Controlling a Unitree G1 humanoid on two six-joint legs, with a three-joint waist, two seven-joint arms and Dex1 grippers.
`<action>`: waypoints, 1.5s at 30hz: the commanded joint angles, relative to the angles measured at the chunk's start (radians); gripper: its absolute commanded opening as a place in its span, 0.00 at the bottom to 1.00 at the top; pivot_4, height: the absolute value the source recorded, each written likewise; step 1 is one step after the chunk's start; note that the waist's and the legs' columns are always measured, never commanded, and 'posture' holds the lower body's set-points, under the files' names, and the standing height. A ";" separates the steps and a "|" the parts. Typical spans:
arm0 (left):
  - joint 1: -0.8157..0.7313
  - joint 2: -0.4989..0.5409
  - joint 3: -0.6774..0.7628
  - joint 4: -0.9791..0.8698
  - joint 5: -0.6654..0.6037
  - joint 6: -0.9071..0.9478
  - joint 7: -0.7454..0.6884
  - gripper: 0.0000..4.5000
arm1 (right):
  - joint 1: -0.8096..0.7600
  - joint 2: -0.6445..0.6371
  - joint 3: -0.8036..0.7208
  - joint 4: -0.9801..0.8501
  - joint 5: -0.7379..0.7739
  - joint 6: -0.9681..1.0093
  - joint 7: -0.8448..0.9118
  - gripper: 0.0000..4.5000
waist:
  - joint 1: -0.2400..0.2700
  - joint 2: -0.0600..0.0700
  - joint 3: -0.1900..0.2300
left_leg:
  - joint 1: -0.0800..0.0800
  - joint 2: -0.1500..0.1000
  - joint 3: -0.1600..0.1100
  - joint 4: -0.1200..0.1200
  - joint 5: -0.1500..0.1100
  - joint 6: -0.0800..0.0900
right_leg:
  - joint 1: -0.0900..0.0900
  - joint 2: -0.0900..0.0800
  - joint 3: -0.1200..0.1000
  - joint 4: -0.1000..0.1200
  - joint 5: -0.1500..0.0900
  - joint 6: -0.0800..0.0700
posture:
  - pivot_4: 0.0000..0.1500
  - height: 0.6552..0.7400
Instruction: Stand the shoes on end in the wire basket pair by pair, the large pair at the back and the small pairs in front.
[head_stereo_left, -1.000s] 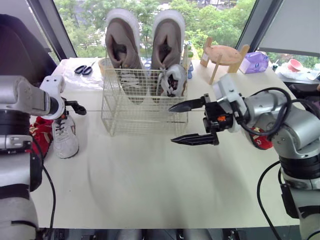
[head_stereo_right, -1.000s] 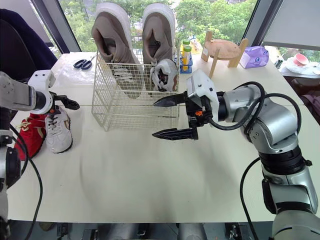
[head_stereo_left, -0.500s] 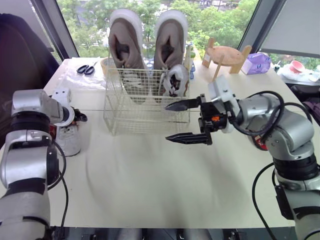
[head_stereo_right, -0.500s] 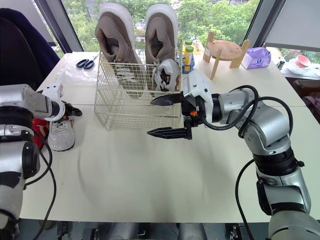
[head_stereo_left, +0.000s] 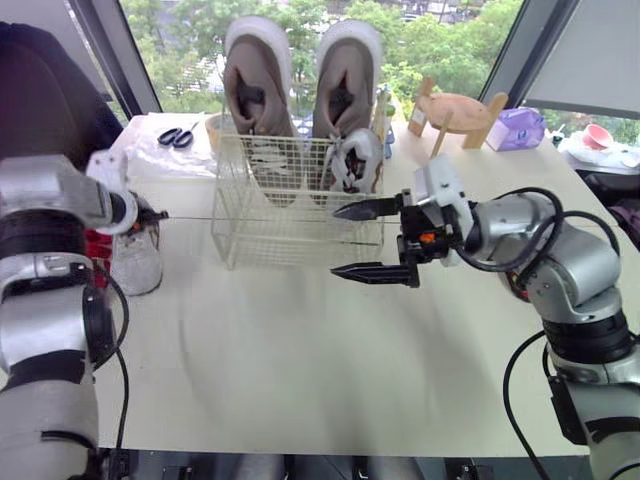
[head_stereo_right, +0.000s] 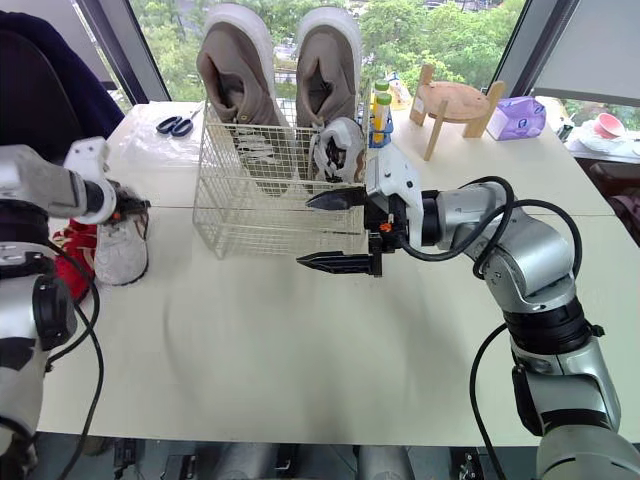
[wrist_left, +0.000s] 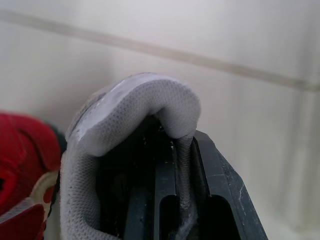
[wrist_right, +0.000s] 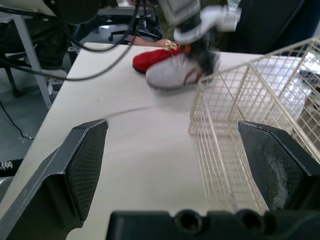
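- the left gripper (head_stereo_left: 148, 213) is at the left edge of the table (head_stereo_left: 300, 350). its jaws are closed tight on the padded heel collar of a small grey shoe (head_stereo_right: 120, 252). a red shoe (head_stereo_right: 68, 245) lies just beside it.
- the right gripper (head_stereo_left: 336, 241) hangs near the front right corner of the wire basket (head_stereo_left: 250, 225), with jaws spread wide and nothing between them.
- in the basket the large pair (head_stereo_left: 258, 90) stands on end at the back, and a standing small shoe (head_stereo_left: 355, 162) is in the front right corner.
- risk: the hold is only on a soft, thin collar, so i think the grey shoe may swing or slip out when it is carried.
- risk: its toe could catch the basket rim on the way in and push the light basket across the table.
- risk: the open right fingers are close to the wire and could hook it, which may knock down the standing small shoe.
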 joint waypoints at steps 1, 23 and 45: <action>-0.002 -0.025 0.172 -0.371 -0.086 0.133 0.098 0.00 | -0.016 -0.001 -0.003 0.009 -0.001 -0.029 0.033 1.00 | 0.000 0.000 0.000 | 0.000 0.000 0.000 0.000 0.000 0.000 | 0.000 0.000 0.000 0.000 0.000 0.000 | 1.00 1.00; 0.412 -0.529 0.022 -1.084 -0.158 -0.822 -0.031 0.00 | -0.110 -0.029 -0.026 0.147 0.016 0.106 0.042 1.00 | 0.012 0.000 -0.001 | 0.004 0.002 0.002 -0.001 0.001 -0.003 | 0.004 0.002 0.001 -0.003 0.003 -0.003 | 1.00 1.00; 0.483 -0.596 -0.169 -0.563 0.101 -1.562 0.019 0.00 | 0.007 -0.073 -0.108 0.008 0.099 0.234 -0.084 1.00 | 0.009 0.001 -0.001 | 0.003 0.001 0.003 0.001 -0.001 0.002 | 0.005 0.001 0.001 -0.005 0.003 -0.003 | 1.00 1.00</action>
